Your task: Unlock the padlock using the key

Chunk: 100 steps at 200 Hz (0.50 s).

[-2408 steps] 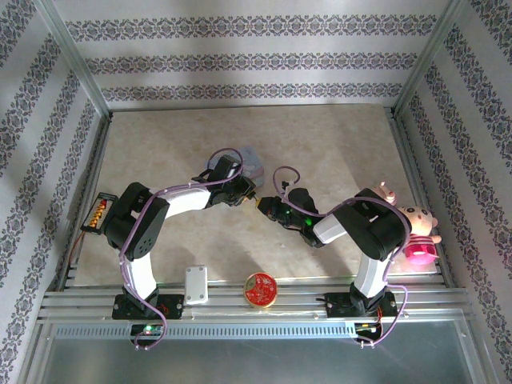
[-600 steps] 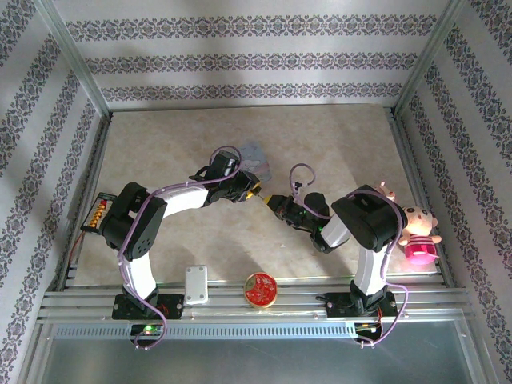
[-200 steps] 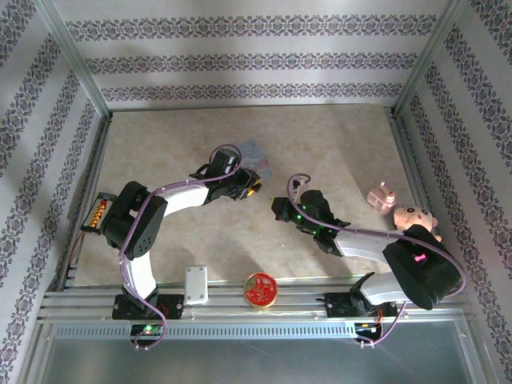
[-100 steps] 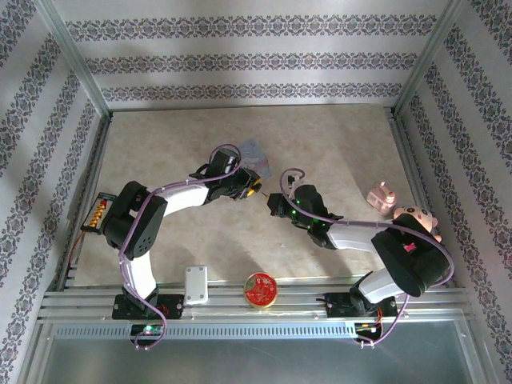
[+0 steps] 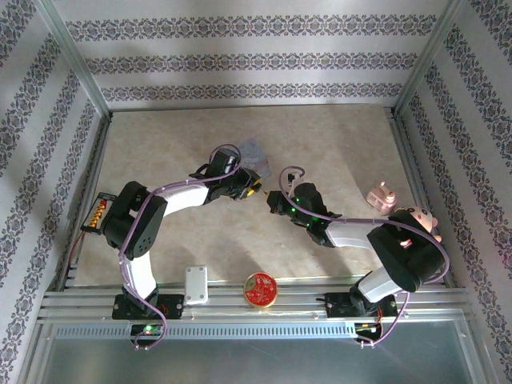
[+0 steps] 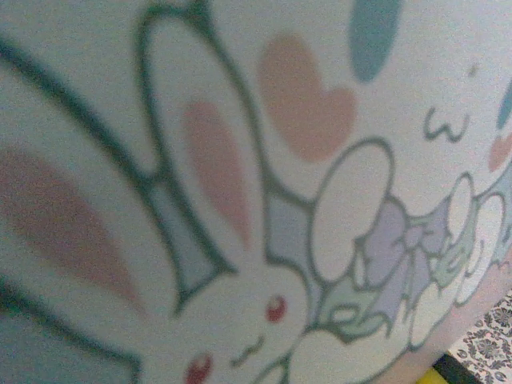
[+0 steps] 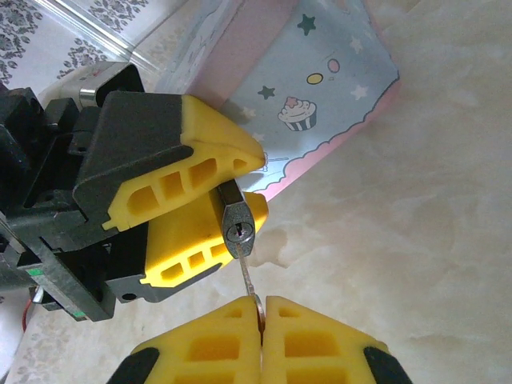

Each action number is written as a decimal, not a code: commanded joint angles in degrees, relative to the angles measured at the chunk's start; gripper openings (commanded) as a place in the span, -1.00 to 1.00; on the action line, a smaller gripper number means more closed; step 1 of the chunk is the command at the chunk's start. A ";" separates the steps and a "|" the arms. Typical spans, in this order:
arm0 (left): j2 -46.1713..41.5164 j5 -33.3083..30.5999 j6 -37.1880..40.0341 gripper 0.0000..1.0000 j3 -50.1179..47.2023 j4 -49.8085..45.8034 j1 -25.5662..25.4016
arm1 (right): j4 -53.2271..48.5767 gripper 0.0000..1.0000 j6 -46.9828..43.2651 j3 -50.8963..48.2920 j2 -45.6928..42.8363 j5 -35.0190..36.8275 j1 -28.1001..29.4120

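Observation:
The tiny grey padlock [image 7: 238, 228] is pinched between the yellow fingers [image 7: 192, 152] of my left gripper [image 7: 254, 189], which is shut on it, keyhole face towards the right wrist camera. My right gripper [image 7: 262, 308] is shut on the key [image 7: 248, 276]. The key's thin blade points up at the lock, and its tip touches the face just under the keyhole slot. From above, the left gripper [image 5: 254, 189] and right gripper [image 5: 274, 204] meet mid-table. The pale blue cartoon tin [image 5: 254, 152] lies just behind them, and its bunny print [image 6: 240, 240] sits close to the left wrist camera.
A pink plush pig [image 5: 416, 216] and a small pink item [image 5: 381, 197] lie at the right. A round red tin [image 5: 259, 289] and a white box [image 5: 196, 284] rest at the near rail. An orange part [image 5: 98, 212] sits by the left frame.
My right gripper has edged up with the key, and the right arm's elbow has swung. The left arm has stayed put.

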 commanded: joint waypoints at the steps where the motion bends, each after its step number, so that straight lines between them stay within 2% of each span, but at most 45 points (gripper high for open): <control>1: 1.26 3.42 -3.67 -1.00 0.18 -0.24 0.55 | 2.62 -1.00 -0.45 1.35 1.11 -0.38 -0.62; 100: 1.27 3.84 -3.69 -1.00 0.02 -0.06 0.60 | 5.99 -1.00 0.77 2.05 4.35 -1.08 -0.97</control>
